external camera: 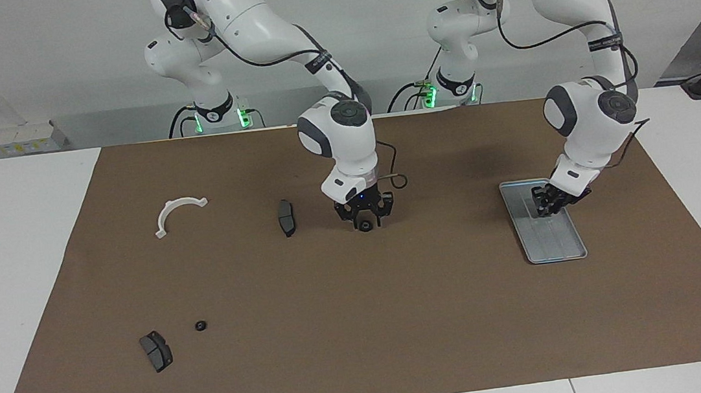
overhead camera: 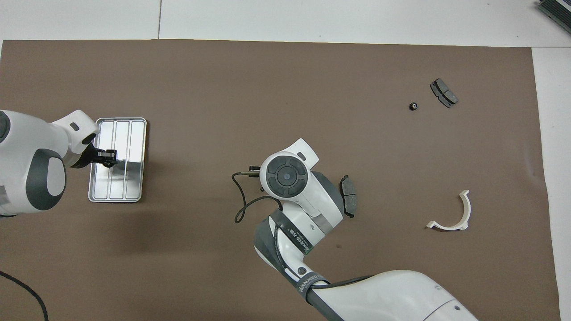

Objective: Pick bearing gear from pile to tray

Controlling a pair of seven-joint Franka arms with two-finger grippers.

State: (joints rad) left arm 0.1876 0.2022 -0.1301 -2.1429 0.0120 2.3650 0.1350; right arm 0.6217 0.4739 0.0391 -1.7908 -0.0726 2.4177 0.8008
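The right gripper (external camera: pixel 364 225) hangs above the middle of the brown mat (external camera: pixel 364 325), fingers pointing down and parted; its white wrist hides the fingers in the overhead view. The left gripper (external camera: pixel 547 205) is low over the silver-grey tray (external camera: pixel 558 251), above the half of the tray nearer the robots, holding a small black round gear, and whether its fingers are parted or closed cannot be told.

Taking the tray as the landmark: it lies flat on the mat toward the left arm's end of the table, long side running away from the robots, and no part can be seen lying in it. The held gear is right over the tray. Just beside the right gripper, still farther from the tray, a dark grey brake pad (external camera: pixel 286 217) lies on the mat. Farther again lies a white curved arc (external camera: pixel 177 213). A second tiny black gear (external camera: pixel 200 325) and another brake pad (external camera: pixel 156 351) lie close together, about as far from the tray as the arc but farther from the robots.
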